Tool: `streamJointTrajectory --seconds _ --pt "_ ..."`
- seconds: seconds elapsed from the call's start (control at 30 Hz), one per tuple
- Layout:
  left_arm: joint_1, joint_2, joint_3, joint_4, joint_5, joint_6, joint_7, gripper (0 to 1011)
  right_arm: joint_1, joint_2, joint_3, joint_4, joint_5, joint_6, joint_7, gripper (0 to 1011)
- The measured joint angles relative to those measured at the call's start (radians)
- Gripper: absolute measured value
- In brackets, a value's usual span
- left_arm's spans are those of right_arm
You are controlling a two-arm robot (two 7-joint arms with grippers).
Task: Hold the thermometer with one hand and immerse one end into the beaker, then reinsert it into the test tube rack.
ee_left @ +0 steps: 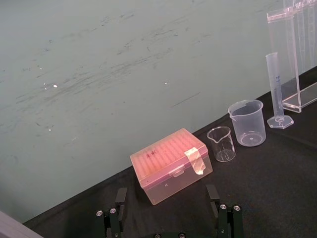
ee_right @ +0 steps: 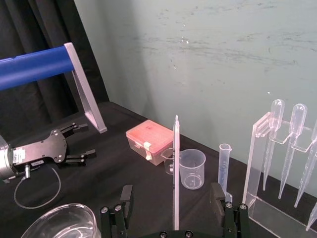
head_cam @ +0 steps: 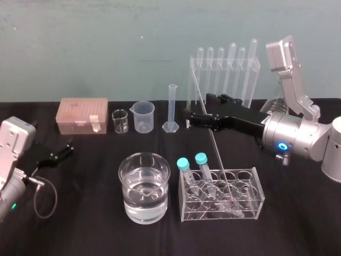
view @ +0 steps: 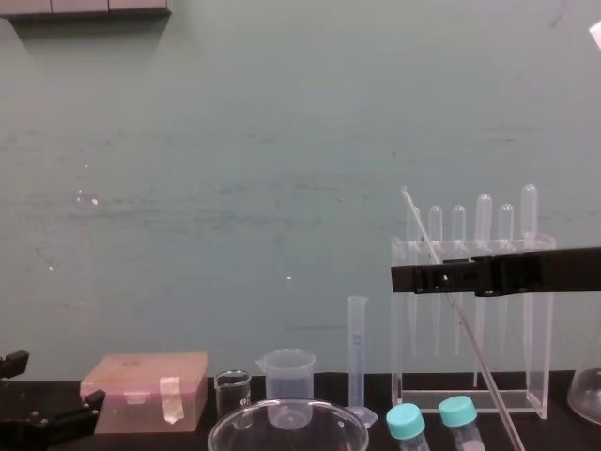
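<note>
Currently the right claw [ee_right: 171, 199] stands wide open astride the thermometer [ee_right: 175, 158], gripping nothing. The rod leans in the test tube rack [head_cam: 257, 205], just right of the beaker [head_cam: 144, 186]. Closing off-centre could shove the tilted glass sideways, snapping it or jarring the capped tubes [head_cam: 184, 166]. The left claw [head_cam: 57, 154] hangs open and idle above the worktop [head_cam: 85, 224].

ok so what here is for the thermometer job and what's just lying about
In use: thermometer, big beaker, tube rack, right gripper around the thermometer.
Lying about: pink box, small glass beaker, plastic beaker, measuring cylinder, pipette stand; left gripper parked.
</note>
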Motion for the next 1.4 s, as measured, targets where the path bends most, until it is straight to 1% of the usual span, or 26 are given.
streamJointTrajectory --seconds 0.13,0.23,0.7,0.8,0.9,0.97,1.0,1.03,1.07,1.1,1.13,1.23,1.4 --pt "0.0 0.0 0.0 0.0 0.0 0.0 0.0 1008 -0.002 0.0 0.002 0.0 0.001 0.0 0.0 1003" --pt "0.0 0.0 0.0 0.0 0.0 0.0 0.0 1008 -0.003 0.0 0.003 -0.001 0.001 -0.001 0.0 965" --pt "0.0 0.0 0.0 0.0 0.0 0.0 0.0 1008 -0.005 0.001 0.005 -0.002 0.003 -0.002 0.0 572" --pt "0.0 0.0 0.0 0.0 0.0 0.0 0.0 1008 -0.006 0.002 0.005 -0.002 0.004 -0.002 0.0 446" --pt "0.0 0.0 0.0 0.0 0.0 0.0 0.0 1008 -0.006 0.002 0.005 -0.002 0.004 -0.002 0.0 366" --pt "0.0 0.0 0.0 0.0 0.0 0.0 0.0 1008 -0.006 0.002 0.006 -0.002 0.004 -0.002 0.0 282" --pt "0.0 0.0 0.0 0.0 0.0 0.0 0.0 1008 -0.006 0.002 0.006 -0.002 0.004 -0.002 0.0 282" --pt "0.0 0.0 0.0 0.0 0.0 0.0 0.0 1008 -0.006 0.002 0.006 -0.002 0.004 -0.002 0.0 224" --pt "0.0 0.0 0.0 0.0 0.0 0.0 0.0 1008 -0.006 0.002 0.006 -0.002 0.004 -0.002 0.0 188" --pt "0.0 0.0 0.0 0.0 0.0 0.0 0.0 1008 -0.006 0.002 0.006 -0.002 0.004 -0.002 0.0 188" --pt "0.0 0.0 0.0 0.0 0.0 0.0 0.0 1008 -0.007 0.002 0.006 -0.002 0.004 -0.002 0.0 136" --pt "0.0 0.0 0.0 0.0 0.0 0.0 0.0 1008 -0.007 0.002 0.006 -0.002 0.004 -0.002 0.0 65" --pt "0.0 0.0 0.0 0.0 0.0 0.0 0.0 1008 -0.007 0.002 0.006 -0.002 0.004 -0.002 0.0 55"
